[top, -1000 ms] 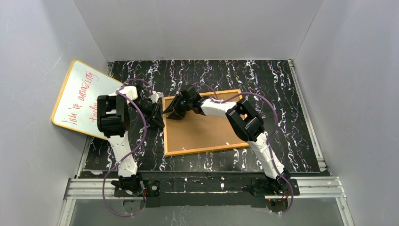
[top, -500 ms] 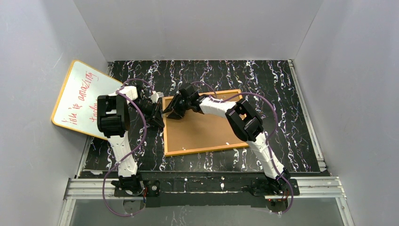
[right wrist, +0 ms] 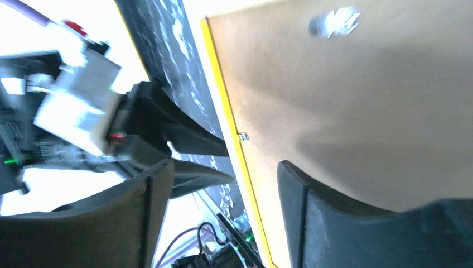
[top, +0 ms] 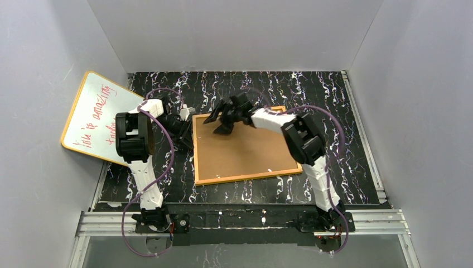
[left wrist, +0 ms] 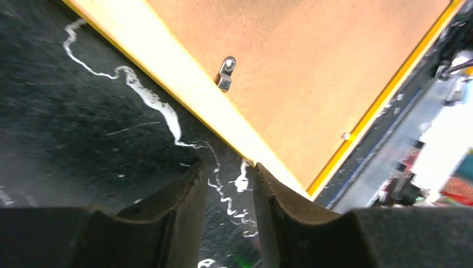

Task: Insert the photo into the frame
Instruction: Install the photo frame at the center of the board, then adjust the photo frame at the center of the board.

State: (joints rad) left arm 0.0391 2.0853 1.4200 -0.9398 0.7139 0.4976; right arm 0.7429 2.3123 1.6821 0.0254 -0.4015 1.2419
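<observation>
The frame (top: 245, 177) lies face down on the mat, its yellow-orange border around the brown backing board (top: 245, 148). The photo is hidden. My left gripper (top: 186, 133) sits low on the mat beside the frame's left edge (left wrist: 184, 84), jaws a little apart and empty (left wrist: 228, 167), the right fingertip close to the border. My right gripper (top: 217, 125) hovers open and empty over the board's far left part (right wrist: 225, 167). A metal clip (left wrist: 226, 71) on the left border lies over the board.
A yellow-edged whiteboard (top: 97, 114) with red writing leans against the left wall. Grey walls close in the black marbled mat (top: 334, 111) on three sides. A metal rail (top: 245, 219) runs along the near edge.
My right gripper has moved right and a little farther back, from the frame's far left corner to over the board. My left gripper has stayed about where it was.
</observation>
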